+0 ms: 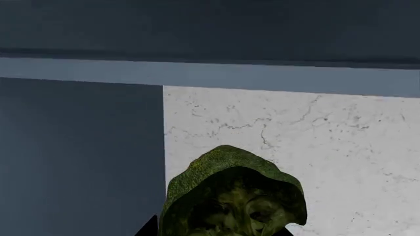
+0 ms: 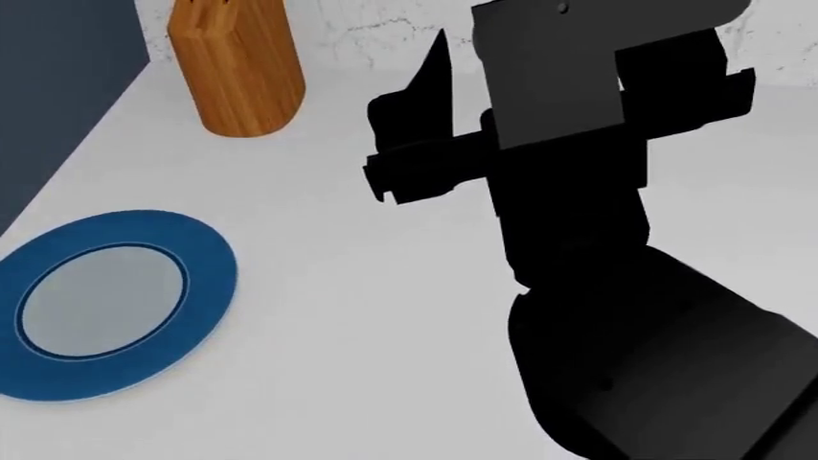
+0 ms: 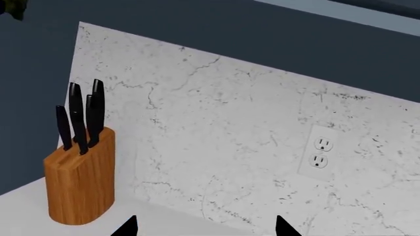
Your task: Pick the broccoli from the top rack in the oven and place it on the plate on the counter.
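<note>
The broccoli, with a bumpy dark-green crown, fills the space between my left gripper's two dark fingertips, so the gripper is shut on it. It is held in the air in front of a marbled wall. A green scrap of it shows in the right wrist view. The blue-rimmed plate lies empty on the white counter at the left of the head view. My right gripper is open and empty, and both of its fingers show above the counter. The oven and the top rack are out of view.
A wooden knife block with black-handled knives stands at the back of the counter, also in the right wrist view. A wall socket sits in the marbled backsplash. A blue-grey cabinet side borders the wall. My right arm hides the counter's right part.
</note>
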